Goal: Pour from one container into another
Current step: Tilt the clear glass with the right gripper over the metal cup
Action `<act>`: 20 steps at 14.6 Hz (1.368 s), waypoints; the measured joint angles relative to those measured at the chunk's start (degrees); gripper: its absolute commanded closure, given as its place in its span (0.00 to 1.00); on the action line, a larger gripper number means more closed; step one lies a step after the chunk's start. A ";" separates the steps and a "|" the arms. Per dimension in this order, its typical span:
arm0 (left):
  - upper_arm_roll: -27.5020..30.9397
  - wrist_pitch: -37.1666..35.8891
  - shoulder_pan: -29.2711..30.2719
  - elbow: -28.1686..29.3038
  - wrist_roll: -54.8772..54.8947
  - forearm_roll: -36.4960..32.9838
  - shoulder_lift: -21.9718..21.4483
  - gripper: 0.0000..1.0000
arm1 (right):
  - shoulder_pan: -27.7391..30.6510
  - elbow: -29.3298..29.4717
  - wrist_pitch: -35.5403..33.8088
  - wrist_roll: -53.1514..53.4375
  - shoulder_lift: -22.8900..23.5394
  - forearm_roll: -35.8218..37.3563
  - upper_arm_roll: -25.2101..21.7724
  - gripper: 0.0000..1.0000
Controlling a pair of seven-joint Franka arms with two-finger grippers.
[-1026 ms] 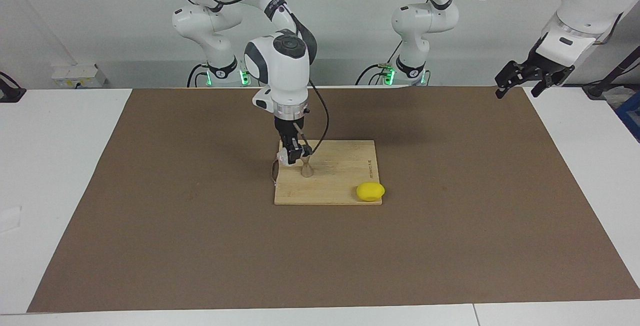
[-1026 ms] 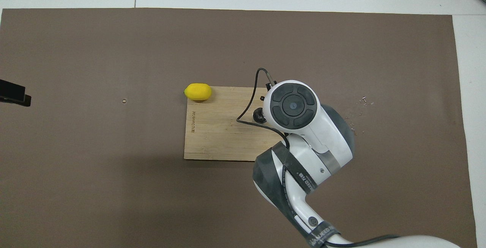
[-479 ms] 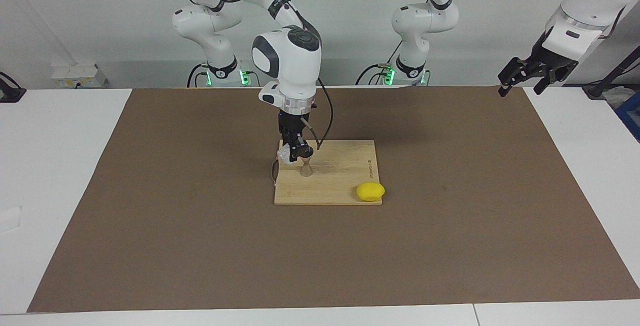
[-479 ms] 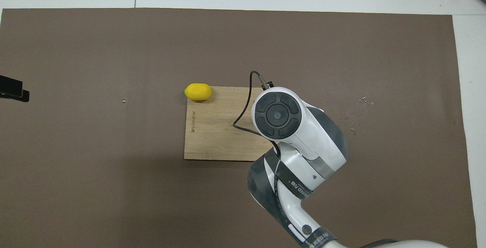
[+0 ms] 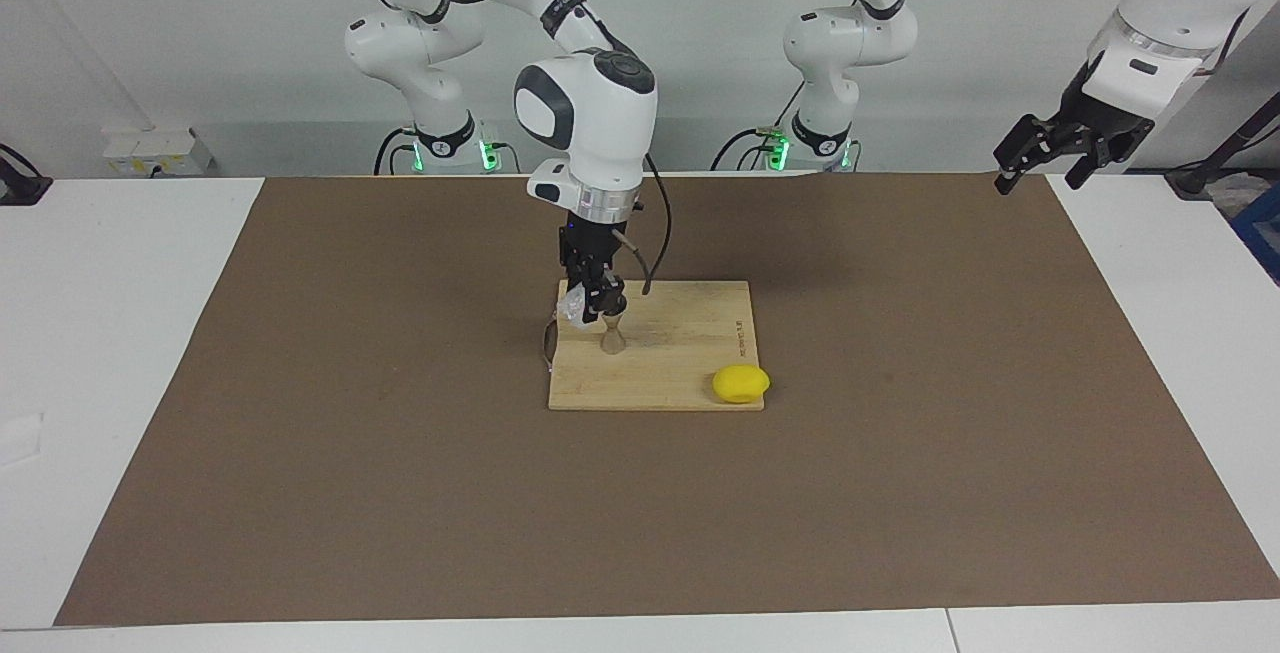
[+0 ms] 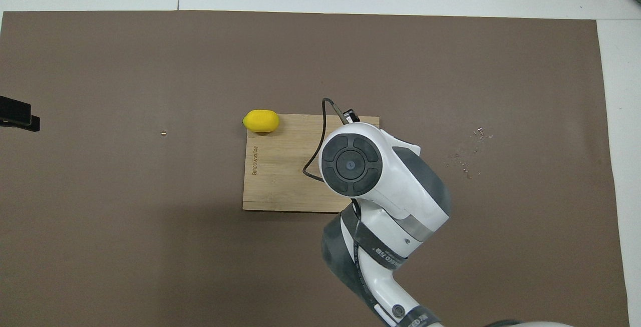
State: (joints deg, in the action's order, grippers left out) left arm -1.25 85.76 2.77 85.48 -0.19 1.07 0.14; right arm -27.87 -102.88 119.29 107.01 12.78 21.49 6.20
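Note:
My right gripper [image 5: 592, 307] is shut on the small clear glass cup [image 5: 571, 308] and holds it tilted just above the silvery hourglass jigger [image 5: 612, 337]. The jigger stands upright on the wooden board [image 5: 680, 373], near the edge toward the right arm's end of the table. In the overhead view the right arm's wrist covers the cup, the jigger and the gripper. My left gripper [image 5: 1040, 161] is open and empty, raised over the mat's corner at the left arm's end; its tip shows in the overhead view [image 6: 17, 116].
A yellow lemon [image 5: 741, 383] lies at the board's corner farthest from the robots, also in the overhead view [image 6: 261, 120]. The board [image 6: 280, 167] lies mid-mat on the brown mat [image 6: 150, 217]. Small specks [image 6: 468, 159] lie on the mat toward the right arm's end.
The right arm's wrist has swung toward the left arm's end and risen slightly, keeping the cup over the jigger. The left gripper has shifted slightly upward.

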 measured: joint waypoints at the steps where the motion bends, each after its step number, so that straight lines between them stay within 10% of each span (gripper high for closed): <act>1: -0.04 0.24 0.00 0.04 -0.06 0.00 0.00 0.00 | -0.03 0.00 -0.05 0.00 -0.01 0.20 0.00 1.00; 20: -0.29 4.81 -0.02 4.89 -0.46 0.00 -1.72 0.00 | 1.86 1.04 -2.05 -1.52 -0.25 -10.36 -0.10 1.00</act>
State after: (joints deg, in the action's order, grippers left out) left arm -1.54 90.57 2.74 90.37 -0.65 1.07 -1.58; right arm -26.00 -101.83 117.25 105.49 12.53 11.12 6.10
